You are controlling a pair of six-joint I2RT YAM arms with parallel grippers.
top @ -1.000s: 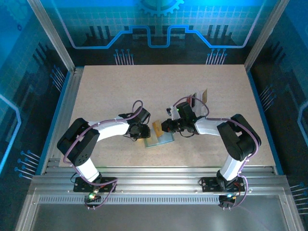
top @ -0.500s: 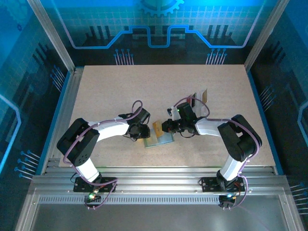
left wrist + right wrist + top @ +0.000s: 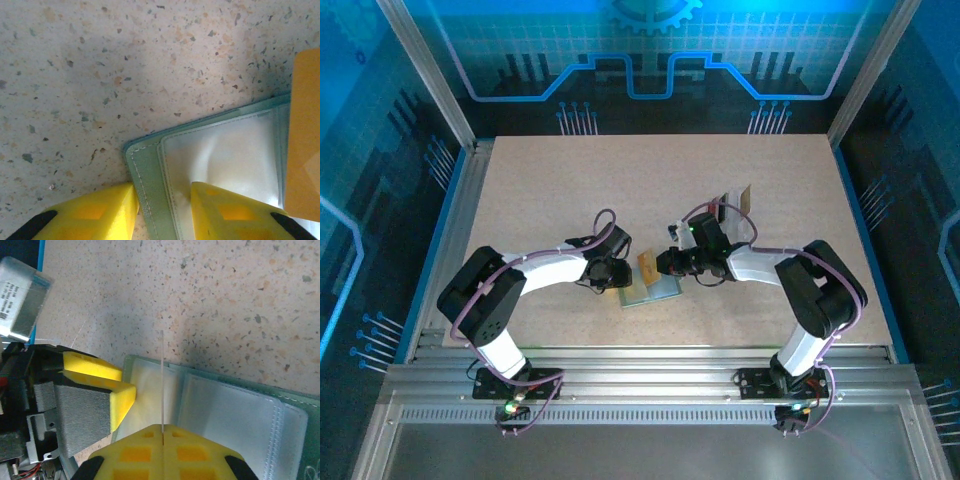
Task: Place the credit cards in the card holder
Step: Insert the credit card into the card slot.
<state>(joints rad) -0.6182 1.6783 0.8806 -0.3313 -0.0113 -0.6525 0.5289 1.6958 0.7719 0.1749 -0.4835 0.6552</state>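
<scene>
Where speckled beige table [image 3: 570, 190] meets blue-lit walls: left gripper [image 3: 162, 210] straddling edge of card holder [image 3: 225, 160]; right gripper [image 3: 162, 437] pinching card [image 3: 163, 385].

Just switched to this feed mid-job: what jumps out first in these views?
The two arms meet at mid-table over the open card holder, grey-green with a pale shiny lining. The right tool is shut on a tan card, held on edge above the lining; in the right wrist view it shows as a thin line. The left tool straddles the holder's corner. A few more cards lie farther back on the right.
</scene>
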